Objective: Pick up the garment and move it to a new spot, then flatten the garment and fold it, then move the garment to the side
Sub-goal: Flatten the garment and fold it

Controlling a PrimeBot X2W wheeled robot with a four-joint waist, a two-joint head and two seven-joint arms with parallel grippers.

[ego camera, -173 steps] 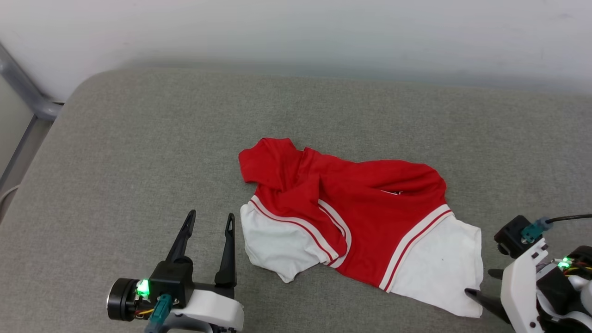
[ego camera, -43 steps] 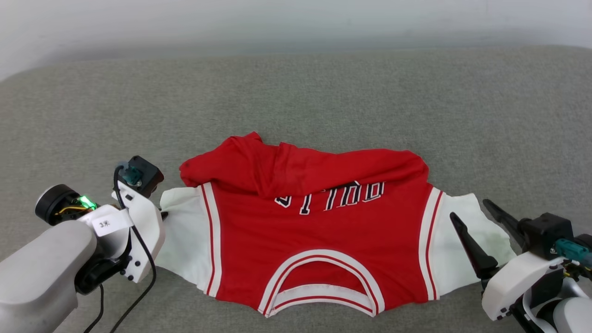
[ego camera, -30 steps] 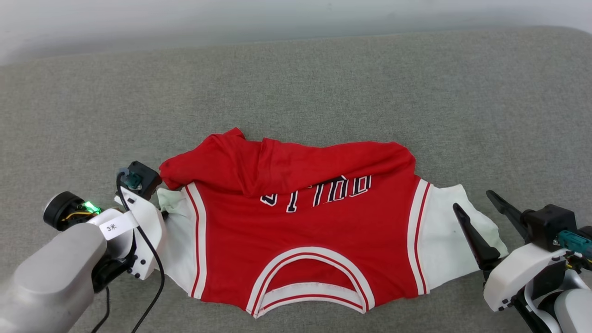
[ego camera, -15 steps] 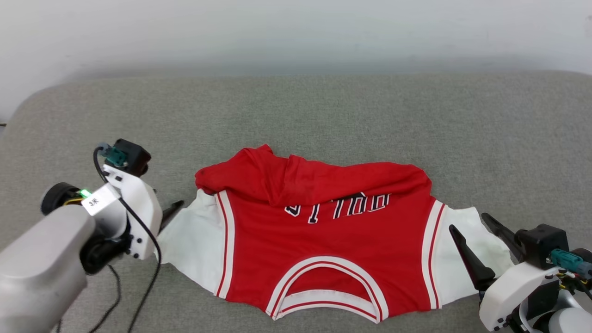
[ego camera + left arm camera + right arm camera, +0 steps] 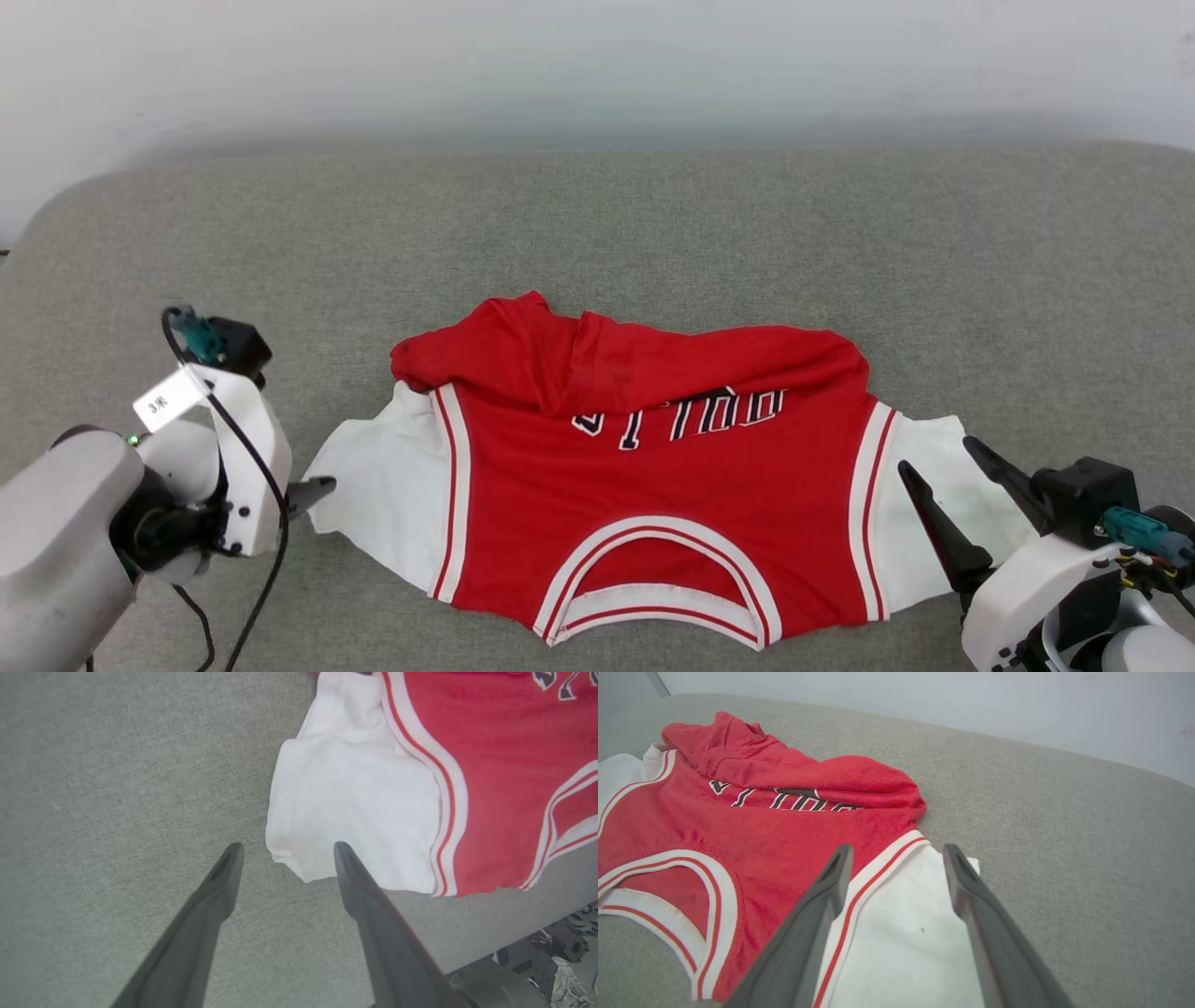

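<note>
- Garment (image 5: 653,504) — red jersey tee with white sleeves; spread chest-up mid-way across the grey cushion (image 5: 597,215), collar nearest the robot.
- Hem flap (image 5: 635,359) — far edge doubled back over the chest, bunched at its left end.
- Left gripper (image 5: 288,845) — spread, empty; tips at the outer corner of the left sleeve (image 5: 355,812), one tip overlapping the cloth edge in the wrist view.
- Right gripper (image 5: 897,846) — spread, empty; poised over the right sleeve (image 5: 915,933).
- Risk: folding with the flap unflattened — likely to lock in a lumpy, lopsided packet.
- Risk: pinching one layer only at a sleeve — likely to drag the top layer and wrinkle the body.
- Risk: uneven pull by the two arms — likely to skew the tee on the cushion.
- Risk: fingertips digging into the soft cushion while pinching thin cloth.
- Lettering (image 5: 681,420) — dark with white outline, upside down from the head view, upper part under the flap; not readable whole.
- White label (image 5: 161,404) on the left arm — a "3" plus one small character, not made out.
</note>
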